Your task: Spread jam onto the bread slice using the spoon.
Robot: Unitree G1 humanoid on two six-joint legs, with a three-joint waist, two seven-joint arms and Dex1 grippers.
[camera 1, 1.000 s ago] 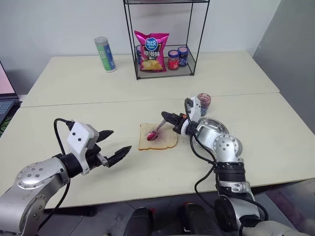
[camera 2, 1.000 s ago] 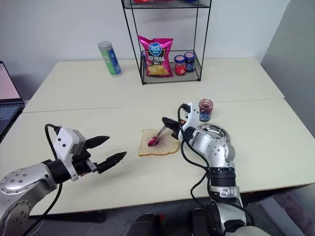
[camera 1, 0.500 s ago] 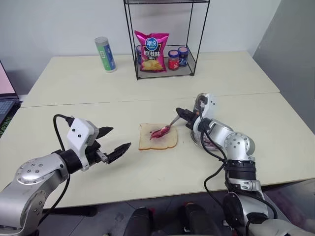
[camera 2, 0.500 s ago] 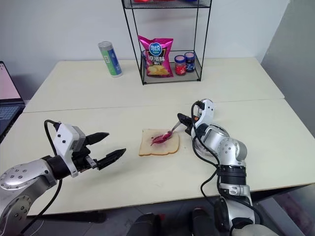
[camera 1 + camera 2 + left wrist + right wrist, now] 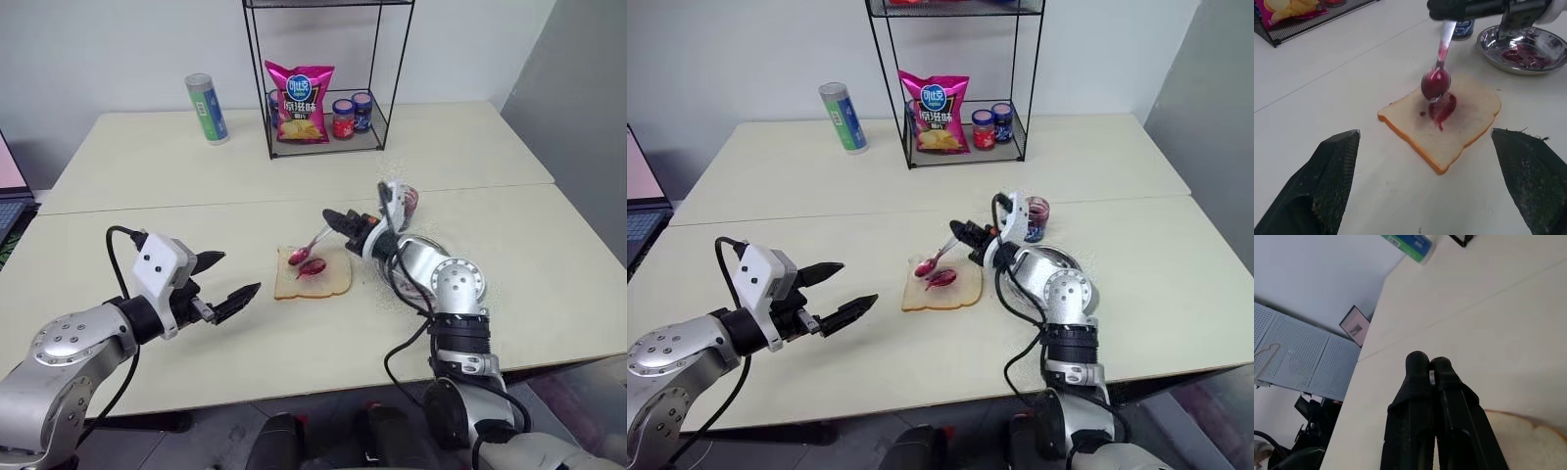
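Spoon back over the slice's left half

The right gripper [image 5: 333,215], pinching the spoon [image 5: 311,245], has swung left since half a second ago — its bowl seemingly just above the jam [image 5: 312,266] on the bread slice [image 5: 313,274]; the left gripper [image 5: 227,275] stays spread.

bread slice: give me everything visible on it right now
The bread slice is a flat, pale slice with an orange-brown crust, lying flat on the cream table between the two arms. A glossy red-purple jam smear and a small spot sit near its middle; the rest is bare crumb. The spoon, held in the right tool, has its stained bowl over the smear's upper end; contact is unclear. The metal plate sits close by, apart from it.
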